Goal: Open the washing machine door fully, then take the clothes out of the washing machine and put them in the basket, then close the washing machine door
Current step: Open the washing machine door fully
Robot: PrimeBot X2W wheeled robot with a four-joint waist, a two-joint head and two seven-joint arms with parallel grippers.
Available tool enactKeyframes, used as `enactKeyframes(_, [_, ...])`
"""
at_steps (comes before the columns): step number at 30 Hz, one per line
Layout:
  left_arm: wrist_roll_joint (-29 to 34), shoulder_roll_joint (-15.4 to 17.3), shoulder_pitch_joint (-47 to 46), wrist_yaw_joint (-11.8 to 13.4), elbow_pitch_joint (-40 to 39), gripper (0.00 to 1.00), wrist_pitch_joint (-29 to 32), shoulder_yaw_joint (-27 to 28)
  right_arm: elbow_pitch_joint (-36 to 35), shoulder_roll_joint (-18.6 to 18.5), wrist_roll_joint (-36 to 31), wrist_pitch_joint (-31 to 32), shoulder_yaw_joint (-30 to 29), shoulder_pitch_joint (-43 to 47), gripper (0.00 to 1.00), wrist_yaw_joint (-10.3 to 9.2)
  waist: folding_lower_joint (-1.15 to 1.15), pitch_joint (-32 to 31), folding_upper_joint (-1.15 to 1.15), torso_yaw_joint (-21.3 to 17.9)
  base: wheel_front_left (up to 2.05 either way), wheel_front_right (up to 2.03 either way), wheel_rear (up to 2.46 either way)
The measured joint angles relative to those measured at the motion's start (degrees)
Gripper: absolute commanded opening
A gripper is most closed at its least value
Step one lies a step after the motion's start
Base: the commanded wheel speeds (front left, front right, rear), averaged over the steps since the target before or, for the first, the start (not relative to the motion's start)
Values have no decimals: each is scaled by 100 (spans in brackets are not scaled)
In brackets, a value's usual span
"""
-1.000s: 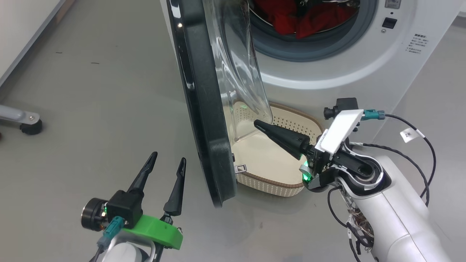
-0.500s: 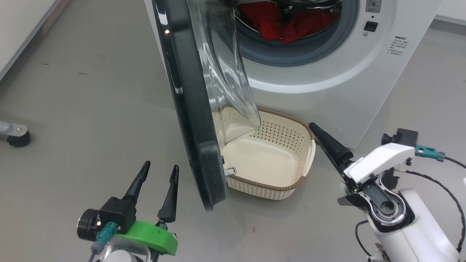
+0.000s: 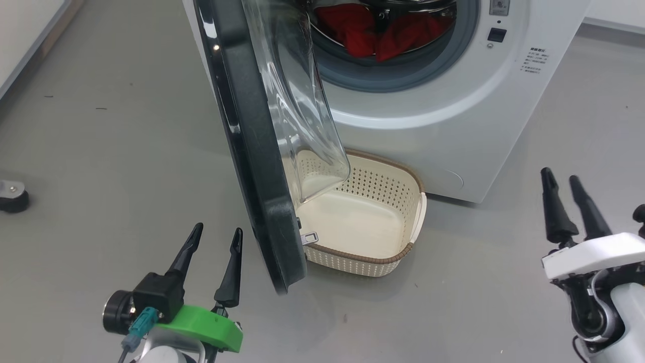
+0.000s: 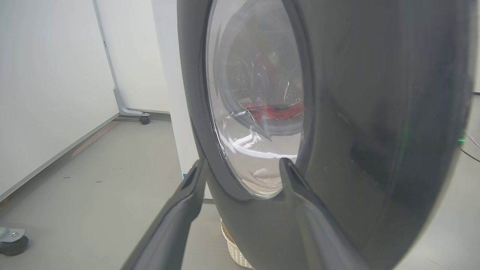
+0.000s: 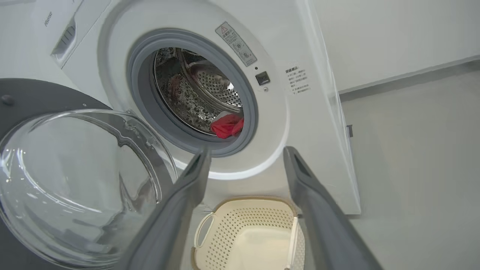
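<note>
Both claws were empty with fingers spread wide, the left claw (image 3: pixel 217 229) just beside the washing machine door (image 3: pixel 252 151) and the right claw (image 3: pixel 559 175) well apart from it. The door stood swung out, so opening looked done or nearly so. The basket (image 3: pixel 363 258) sat empty on the floor before the washing machine (image 3: pixel 453 126). The clothes (image 3: pixel 363 30) lay in the drum, so unloading and closing remained. A brand mark (image 5: pixel 48 18) seemed to read Hisense, and the warning sticker (image 5: pixel 235 43) was too small to read.
</note>
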Motion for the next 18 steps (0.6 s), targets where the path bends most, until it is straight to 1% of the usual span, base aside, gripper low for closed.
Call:
enactKeyframes(2, [-34,0,0,0,0,100,0,1,0,-167,-516,-372,-33,7,100,-10,0,13,0,-17,0,0,0])
enactKeyframes(6, [-51,0,0,0,0,100,0,1,-16,-512,-1494,-977,-59,13,100,-320,0,13,0,-25,0,0,0])
enactKeyframes(9, [-57,0,0,0,1,100,0,1,-42,-623,-2092,-790,-53,40,100,-610,0,6,0,-25,0,0,0])
enactKeyframes(11, [-57,0,0,0,3,100,0,1,-58,-630,-2384,-694,-51,115,100,-805,0,1,0,-24,0,0,0])
enactKeyframes(13, [-57,0,0,0,5,100,0,1,-92,-580,-2539,-661,-45,225,100,-967,0,-4,0,-21,0,0,0])
enactKeyframes(15, [-57,0,0,0,7,100,0,2,-115,-478,-2675,-621,-42,326,100,-1071,0,-7,0,-17,0,0,0])
enactKeyframes(18, [-57,0,0,0,13,100,0,4,-292,-197,-2826,-581,-160,410,100,-1224,0,-7,0,-13,0,0,0])
